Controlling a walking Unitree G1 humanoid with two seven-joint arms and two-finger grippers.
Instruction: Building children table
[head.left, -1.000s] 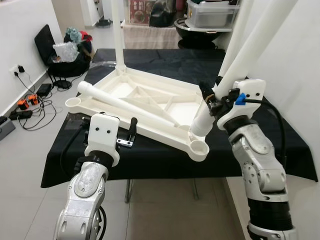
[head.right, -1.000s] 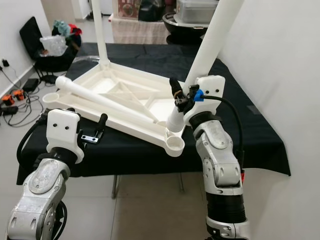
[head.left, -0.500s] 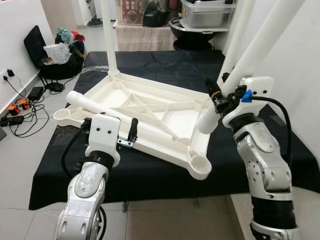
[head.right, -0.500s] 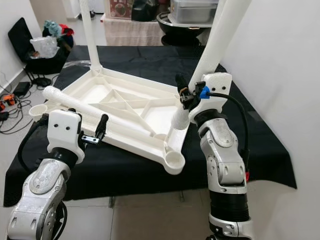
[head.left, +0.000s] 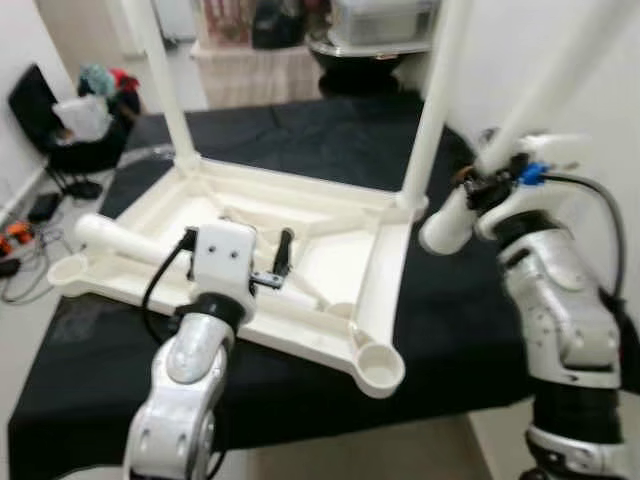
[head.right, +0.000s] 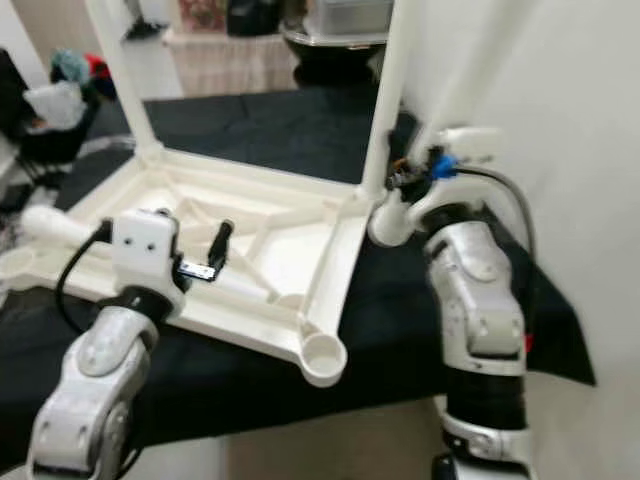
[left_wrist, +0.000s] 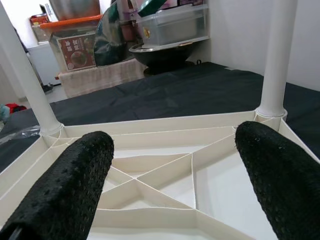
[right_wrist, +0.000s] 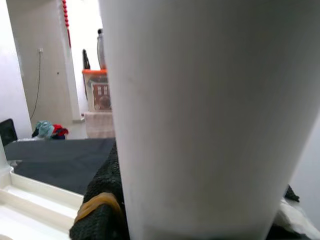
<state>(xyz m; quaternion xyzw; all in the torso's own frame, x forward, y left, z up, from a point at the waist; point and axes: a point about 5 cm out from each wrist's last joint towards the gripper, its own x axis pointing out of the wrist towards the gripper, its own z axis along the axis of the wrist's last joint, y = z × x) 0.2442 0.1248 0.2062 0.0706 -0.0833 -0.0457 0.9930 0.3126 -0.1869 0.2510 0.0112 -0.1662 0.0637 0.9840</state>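
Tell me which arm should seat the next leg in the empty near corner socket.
Right. The right gripper already holds a loose table leg, with the empty socket below it. The left gripper is open, hovering over the tabletop underside.

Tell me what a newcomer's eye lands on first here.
The white tabletop lying upside down on the black-covered table, two legs already standing up from its far corners. Next, the right tool shut on a third white leg, held slanted beside the tabletop's right edge. The left tool hovers open over the ribbed underside.
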